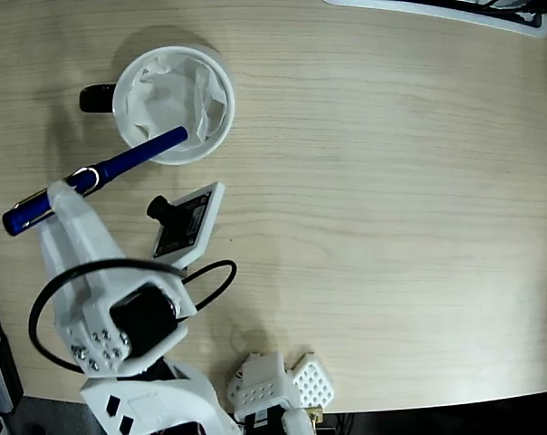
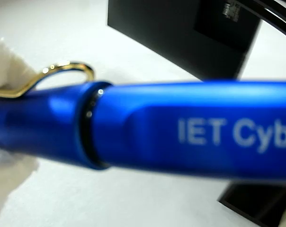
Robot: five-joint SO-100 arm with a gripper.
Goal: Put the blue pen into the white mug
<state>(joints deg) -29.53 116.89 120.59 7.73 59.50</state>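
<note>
Fixed view: the blue pen [image 1: 97, 176] is held pinched in the white gripper [image 1: 67, 190] near its capped end, tilted, its far tip lying over the rim of the white mug [image 1: 174, 104] on the wooden table [image 1: 382, 208]. Wrist view: the pen [image 2: 147, 127] is seen across the frame, blurred, white lettering and clip visible.

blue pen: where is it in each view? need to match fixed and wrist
Fixed view: the blue pen lies on a slant at upper left, its tip over the rim of the white mug, its cap end held in the tool.
Wrist view: the blue pen fills the frame side to side, close up and blurred.
Shared landmark: the pen's metal clip.
</note>
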